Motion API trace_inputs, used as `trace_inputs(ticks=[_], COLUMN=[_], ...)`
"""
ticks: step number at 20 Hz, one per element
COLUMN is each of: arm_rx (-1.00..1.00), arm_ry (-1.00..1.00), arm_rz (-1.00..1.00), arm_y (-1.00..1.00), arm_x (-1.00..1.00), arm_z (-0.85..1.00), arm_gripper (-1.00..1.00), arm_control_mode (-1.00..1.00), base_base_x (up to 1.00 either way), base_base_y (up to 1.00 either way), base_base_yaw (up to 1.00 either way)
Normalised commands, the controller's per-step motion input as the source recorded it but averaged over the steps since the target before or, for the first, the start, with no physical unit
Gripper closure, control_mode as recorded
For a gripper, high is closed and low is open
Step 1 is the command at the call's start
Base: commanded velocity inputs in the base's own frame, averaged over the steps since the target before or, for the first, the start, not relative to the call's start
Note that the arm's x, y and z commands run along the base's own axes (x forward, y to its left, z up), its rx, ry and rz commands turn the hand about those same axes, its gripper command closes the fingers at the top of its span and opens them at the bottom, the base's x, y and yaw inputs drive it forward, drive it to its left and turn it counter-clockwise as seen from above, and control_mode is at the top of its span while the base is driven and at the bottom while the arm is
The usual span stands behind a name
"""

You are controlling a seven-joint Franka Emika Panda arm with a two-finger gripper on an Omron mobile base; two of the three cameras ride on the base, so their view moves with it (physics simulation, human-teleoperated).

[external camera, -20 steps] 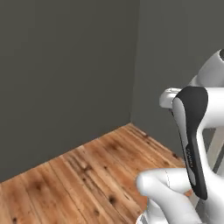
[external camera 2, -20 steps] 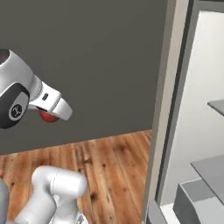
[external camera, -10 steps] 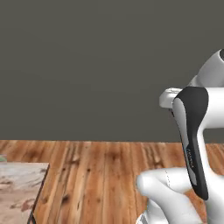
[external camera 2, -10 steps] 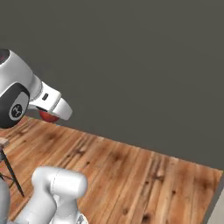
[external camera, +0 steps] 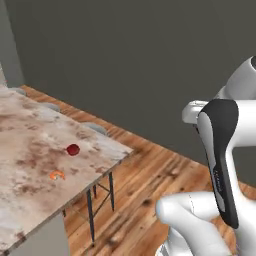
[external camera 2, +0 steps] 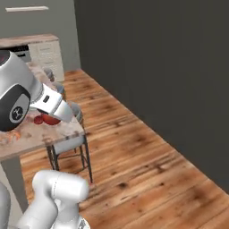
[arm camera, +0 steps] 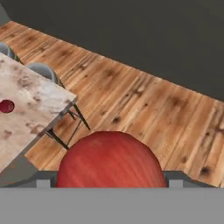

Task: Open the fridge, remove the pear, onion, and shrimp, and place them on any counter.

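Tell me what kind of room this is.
Probably a kitchen with an eating area: a marbled stone counter with stools tucked along it, white drawer cabinets behind, wood floor, and food on the counter.

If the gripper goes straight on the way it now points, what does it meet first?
Probably the bare wooden floor beyond the counter corner; the gripper carries a red fruit, and depth is unclear.

Light is flat and even, with no clear source. The wall (external camera: 125, 60) stays dim grey and the floor (external camera 2: 147, 152) reads warm. Only faint shading lies under the counter (external camera: 30, 150). No glare. All pictures are soft and coarsely rendered.
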Motion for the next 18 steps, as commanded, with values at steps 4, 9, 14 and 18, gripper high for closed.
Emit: trace_inputs(ticks=[4, 9, 14, 18], arm_rx=[0.00, 0.00, 0.00, 0.00], arm_ry=[0.00, 0.00, 0.00, 0.00], arm_rz=[0.00, 0.00, 0.00, 0.00], arm_y=[0.00, 0.00, 0.00, 0.00], arm_x=[0.00, 0.00, 0.00, 0.00], arm_z=[0.00, 0.00, 0.00, 0.00], arm_gripper=[1.00, 1.00, 1.00, 1.00], arm_control_mode=[1.00, 1.00, 1.00, 1.00], base_base_x=[-0.08, -0.05, 0.13, 0.10], base_base_y=[0.00, 0.00, -0.37, -0.50], base_base_yaw=[1.00, 1.00, 0.38, 0.05])
